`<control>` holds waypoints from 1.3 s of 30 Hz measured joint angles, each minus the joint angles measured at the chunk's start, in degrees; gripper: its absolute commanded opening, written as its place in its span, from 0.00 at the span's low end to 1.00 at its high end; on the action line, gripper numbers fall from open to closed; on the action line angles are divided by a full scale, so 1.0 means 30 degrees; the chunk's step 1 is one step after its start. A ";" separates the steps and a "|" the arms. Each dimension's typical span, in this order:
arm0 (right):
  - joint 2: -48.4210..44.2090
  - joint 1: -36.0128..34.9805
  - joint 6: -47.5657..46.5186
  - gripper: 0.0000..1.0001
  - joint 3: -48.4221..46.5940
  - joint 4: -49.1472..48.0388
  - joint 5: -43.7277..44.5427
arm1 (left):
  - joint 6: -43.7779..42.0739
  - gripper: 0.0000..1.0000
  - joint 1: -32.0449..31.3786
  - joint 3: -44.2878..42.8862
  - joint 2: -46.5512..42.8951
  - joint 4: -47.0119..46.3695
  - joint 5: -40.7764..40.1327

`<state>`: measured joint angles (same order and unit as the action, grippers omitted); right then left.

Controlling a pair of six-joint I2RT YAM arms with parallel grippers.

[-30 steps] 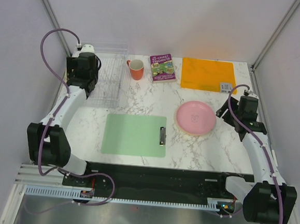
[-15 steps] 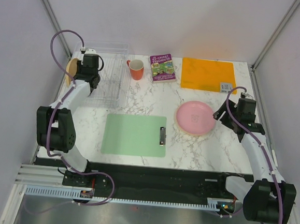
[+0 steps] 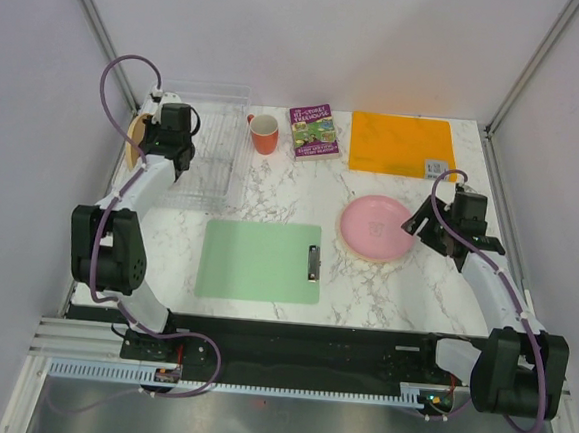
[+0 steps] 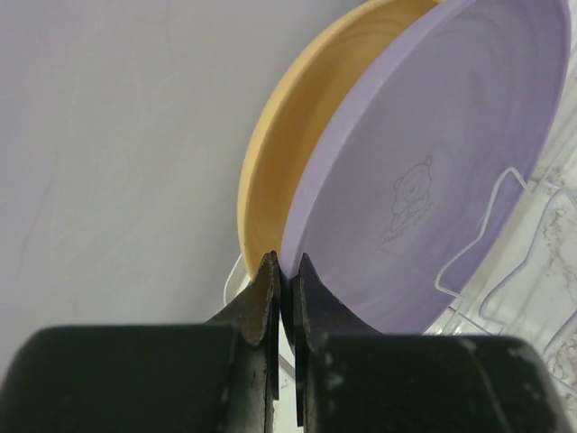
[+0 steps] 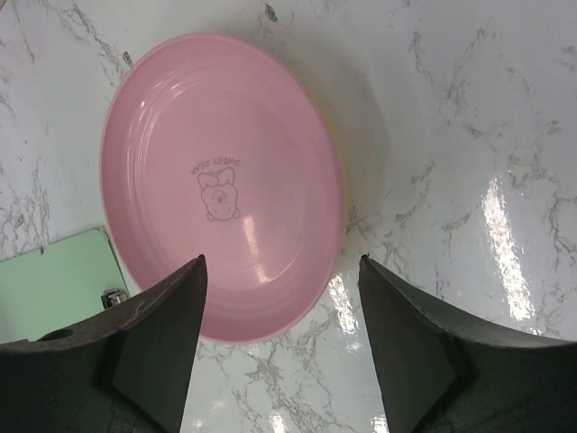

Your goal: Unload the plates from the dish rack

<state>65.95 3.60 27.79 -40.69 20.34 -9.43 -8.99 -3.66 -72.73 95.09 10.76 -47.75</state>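
In the left wrist view my left gripper (image 4: pixel 287 271) is shut on the lower rim of the lilac plate (image 4: pixel 433 162), which stands on edge in the clear dish rack (image 4: pixel 532 271). A yellow-orange plate (image 4: pixel 279 153) stands right behind it. From above, the left gripper (image 3: pixel 162 132) is at the rack's (image 3: pixel 212 155) far left end, and the yellow-orange plate's (image 3: pixel 133 136) edge shows beside it. The pink plate (image 3: pixel 377 226) lies flat on the table at the right. My right gripper (image 5: pixel 281 271) hovers open over the right edge of the pink plate (image 5: pixel 221 180), holding nothing.
An orange-red mug (image 3: pixel 264 132), a book (image 3: pixel 314 130) and an orange mat (image 3: pixel 400 143) line the back of the table. A green clipboard (image 3: pixel 261 260) lies at front centre. The side wall (image 4: pixel 108 135) stands close to the rack's left.
The left arm moved a little at the rack's far left end and its jaws closed on the lilac plate's rim. The right gripper edged left toward the pink plate, still open.
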 measured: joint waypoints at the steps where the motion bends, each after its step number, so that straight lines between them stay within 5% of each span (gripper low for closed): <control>1: -0.0007 0.0000 0.0000 0.75 0.0000 -0.0029 -0.0007 | -0.0219 0.02 -0.0073 0.0051 0.0000 -0.0226 -0.0291; 18: -0.1333 0.0000 -0.0240 0.76 0.0000 0.0532 0.0168 | -0.6827 0.02 -0.1749 0.1435 -0.0925 -0.7992 -0.4626; 27: -0.2222 0.0000 -0.0488 0.80 -0.0364 0.1494 0.0444 | -0.7563 0.02 -0.2361 0.1362 -0.1923 -0.8546 -0.5370; 32: -0.2579 0.0000 -0.0801 0.80 -0.1515 0.1741 -0.0189 | -0.3803 0.02 -0.4255 -0.0911 -0.3483 -0.1698 -0.2215; 39: -0.3315 -0.0160 -0.0233 0.82 -0.2353 0.1049 -0.2084 | 0.2688 0.02 -0.5158 -0.1770 -0.6411 0.3198 0.7286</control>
<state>56.01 3.11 27.09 -47.75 23.49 -15.68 -0.93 -19.14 -78.04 75.85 20.36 -25.89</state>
